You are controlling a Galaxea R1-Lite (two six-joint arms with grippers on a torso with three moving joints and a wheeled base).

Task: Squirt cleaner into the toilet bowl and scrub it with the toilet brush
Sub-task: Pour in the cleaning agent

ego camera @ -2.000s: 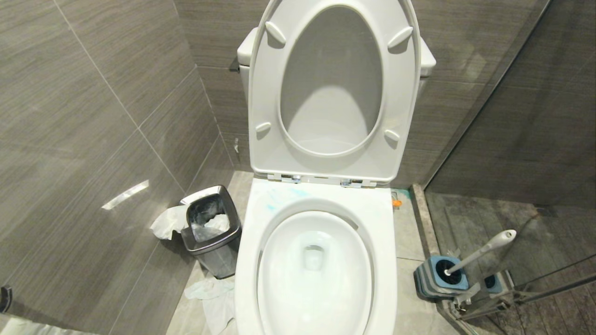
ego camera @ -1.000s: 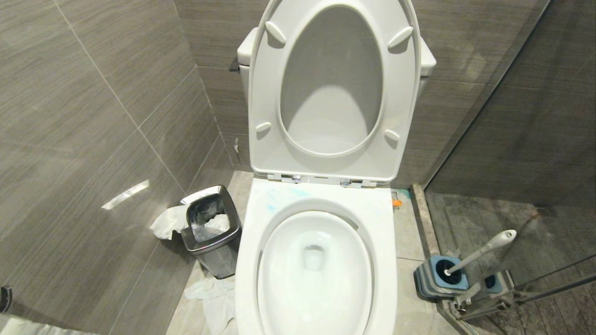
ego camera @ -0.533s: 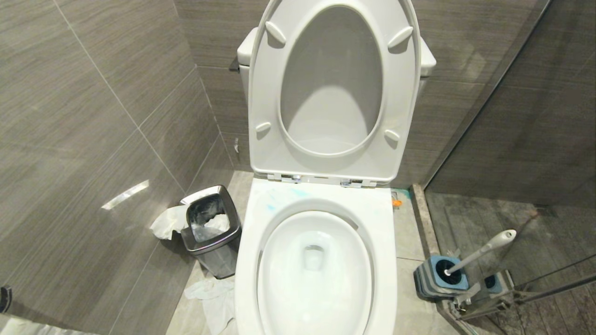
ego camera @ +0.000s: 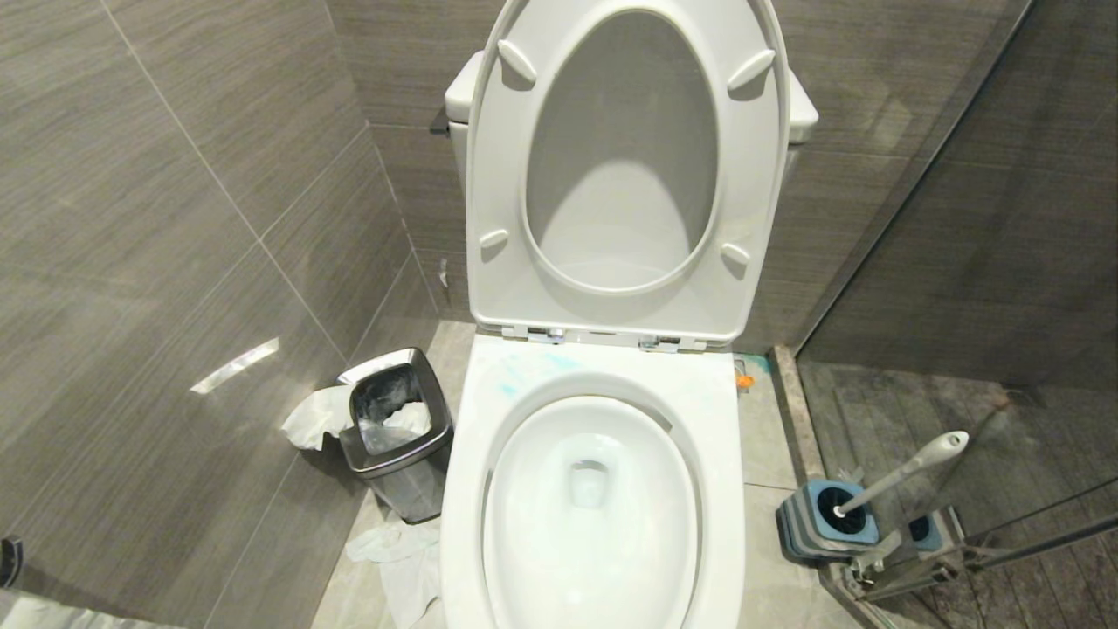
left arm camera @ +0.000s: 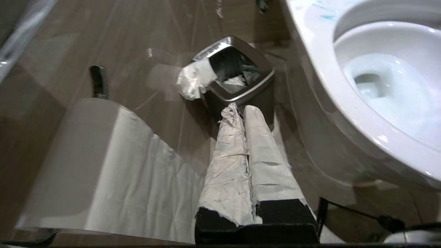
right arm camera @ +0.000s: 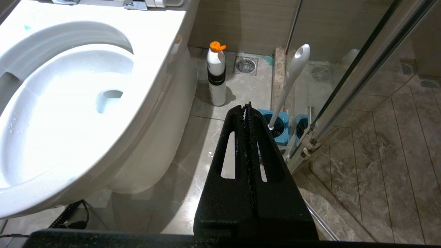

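Both grippers, left (left arm camera: 239,110) and right (right arm camera: 246,108), closed, empty; fetch bottle (right arm camera: 216,77) at bowl's (ego camera: 603,384) two o'clock, squirt under rim

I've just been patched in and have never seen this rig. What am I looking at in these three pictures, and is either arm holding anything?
It is a two-armed robot facing a toilet. The head camera looks down on the toilet bowl, seat raised, with faint turquoise cleaner smears on the rim. Neither arm shows there. The other two pictures come from cameras on the wrists. The left pincer, wrapped in white tape, is shut and empty, pointing toward a steel waste bin with paper beside it. The right pincer, black, is also shut and empty. Beyond it the toilet brush stands in its blue-topped holder, and a white bottle with an orange cap stands on the floor.
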